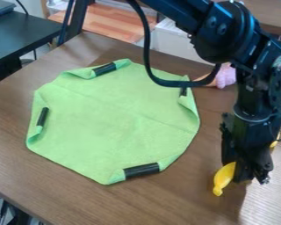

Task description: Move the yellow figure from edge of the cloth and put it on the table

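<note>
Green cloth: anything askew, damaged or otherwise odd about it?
The cloth looks slightly odd: its edge is folded inward in four places, each bearing a black strip, so its outline is uneven. No tear shows.

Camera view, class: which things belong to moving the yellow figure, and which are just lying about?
The job:
yellow figure, at the gripper
green cloth, the starting place
wooden table, the destination

Lying about:
pinkish-purple thing near the cloth
dark desk, upper left

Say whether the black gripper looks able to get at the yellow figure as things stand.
Likely yes: the black gripper is right at the yellow figure, partly covering it, and no object shows between them; the green cloth lies clear of both.
</note>
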Controlling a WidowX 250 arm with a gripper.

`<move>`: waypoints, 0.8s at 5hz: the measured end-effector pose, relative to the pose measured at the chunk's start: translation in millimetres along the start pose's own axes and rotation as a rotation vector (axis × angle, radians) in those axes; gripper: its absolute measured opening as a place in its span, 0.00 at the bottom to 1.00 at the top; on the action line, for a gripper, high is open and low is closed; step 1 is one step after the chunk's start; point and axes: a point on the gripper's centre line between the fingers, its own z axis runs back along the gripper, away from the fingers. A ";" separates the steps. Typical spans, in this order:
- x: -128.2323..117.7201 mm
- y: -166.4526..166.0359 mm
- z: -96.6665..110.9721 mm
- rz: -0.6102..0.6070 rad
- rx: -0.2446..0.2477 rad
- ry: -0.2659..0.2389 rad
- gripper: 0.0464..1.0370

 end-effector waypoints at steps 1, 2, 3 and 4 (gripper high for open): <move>2.9 2.1 0.0 -0.009 0.013 -0.018 0.80; -4.0 2.5 -3.3 -0.006 -0.002 -0.011 0.98; -8.9 18.8 36.0 0.035 -0.018 -0.110 0.97; -23.3 36.6 64.0 0.061 -0.027 -0.140 0.97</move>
